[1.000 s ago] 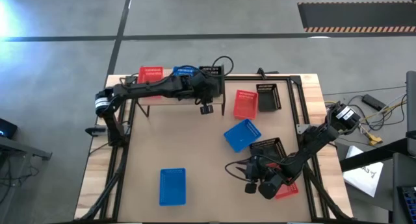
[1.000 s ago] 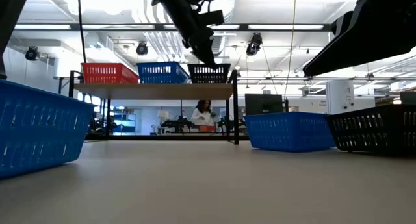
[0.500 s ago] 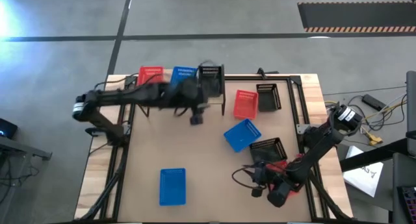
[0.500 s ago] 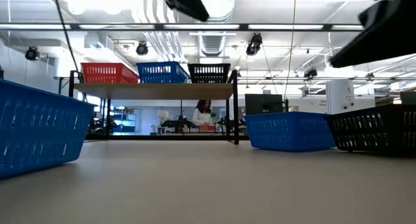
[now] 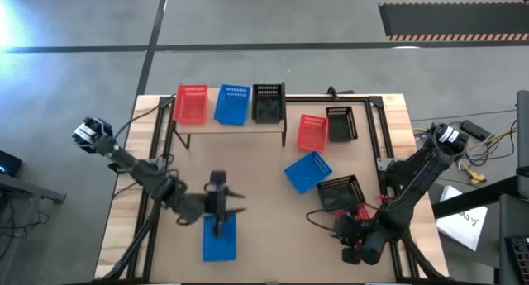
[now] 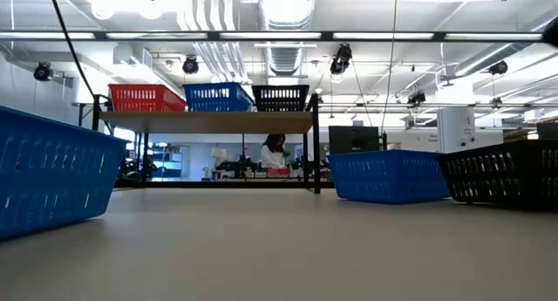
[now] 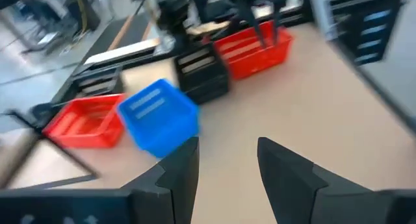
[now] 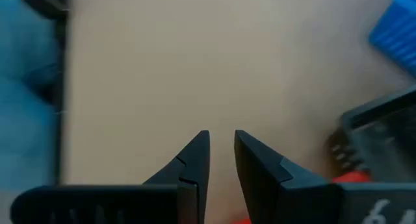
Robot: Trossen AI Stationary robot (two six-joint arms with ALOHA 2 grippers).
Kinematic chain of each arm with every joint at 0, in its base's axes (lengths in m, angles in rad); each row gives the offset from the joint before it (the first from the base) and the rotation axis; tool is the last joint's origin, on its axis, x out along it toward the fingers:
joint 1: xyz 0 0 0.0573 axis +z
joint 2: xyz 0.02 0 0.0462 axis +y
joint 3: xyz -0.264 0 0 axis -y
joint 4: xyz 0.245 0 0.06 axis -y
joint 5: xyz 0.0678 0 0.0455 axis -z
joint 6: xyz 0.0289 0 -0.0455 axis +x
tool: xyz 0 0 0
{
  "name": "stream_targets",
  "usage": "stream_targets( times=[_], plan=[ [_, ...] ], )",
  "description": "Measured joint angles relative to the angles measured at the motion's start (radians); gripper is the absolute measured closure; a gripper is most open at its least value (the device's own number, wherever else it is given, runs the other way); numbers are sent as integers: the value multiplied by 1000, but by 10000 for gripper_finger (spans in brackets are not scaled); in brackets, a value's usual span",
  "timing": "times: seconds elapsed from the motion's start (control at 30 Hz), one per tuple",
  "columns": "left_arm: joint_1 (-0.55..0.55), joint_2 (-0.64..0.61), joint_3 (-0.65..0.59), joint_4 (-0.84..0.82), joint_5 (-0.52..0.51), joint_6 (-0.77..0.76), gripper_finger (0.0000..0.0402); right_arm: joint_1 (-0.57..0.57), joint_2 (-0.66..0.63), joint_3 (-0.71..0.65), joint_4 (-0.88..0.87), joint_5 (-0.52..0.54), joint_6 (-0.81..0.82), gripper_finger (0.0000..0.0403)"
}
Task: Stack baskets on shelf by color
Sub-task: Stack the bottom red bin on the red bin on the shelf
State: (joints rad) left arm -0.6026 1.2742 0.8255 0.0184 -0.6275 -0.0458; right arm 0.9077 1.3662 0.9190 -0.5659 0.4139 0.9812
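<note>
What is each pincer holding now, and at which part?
Nothing. The left pincer is open over the table, and the right pincer shows an empty gap between its fingers.

In the high view the red basket [image 5: 361, 237] at the tabletop's near right corner is mostly covered by the right arm's wrist, so only slivers of red show, and the right pincer [image 5: 357, 254] itself is lost in that dark mass. The left pincer [image 5: 220, 204] hangs over the near blue basket [image 5: 219, 239] and hides its far rim. The low view cuts that blue basket [image 6: 52, 174] off at the left edge and a black basket [image 6: 501, 172] at the right edge. The left wrist view is smeared, and the dark shape [image 7: 172, 6] beyond the baskets is perhaps the other arm. The right wrist view shows only blurred corners of blue [image 8: 398, 26], black [image 8: 380, 136] and red [image 8: 357, 178].
</note>
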Motion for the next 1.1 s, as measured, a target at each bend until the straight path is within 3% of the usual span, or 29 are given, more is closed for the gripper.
stream_targets(
  times=[0.17, 0.43, 0.73, 0.93, 1.1],
  plan=[
    [-65, 12, -148, 262, -23, -2, 261, -25, -40, 86, -51, -119, 30, 292],
    [-72, 7, -198, 306, -30, -52, 261, 42, 4, 265, -286, -202, 230, 238],
    [-72, 8, -198, 269, -29, -54, 261, 209, 169, 266, -337, -241, 249, 259],
    [-74, 7, -198, 269, -29, -54, 261, 229, 268, 269, -392, -333, 228, 279],
    [-109, -12, -181, 268, -29, -53, 261, 230, 320, 268, -403, -343, 202, 298]
  ],
)
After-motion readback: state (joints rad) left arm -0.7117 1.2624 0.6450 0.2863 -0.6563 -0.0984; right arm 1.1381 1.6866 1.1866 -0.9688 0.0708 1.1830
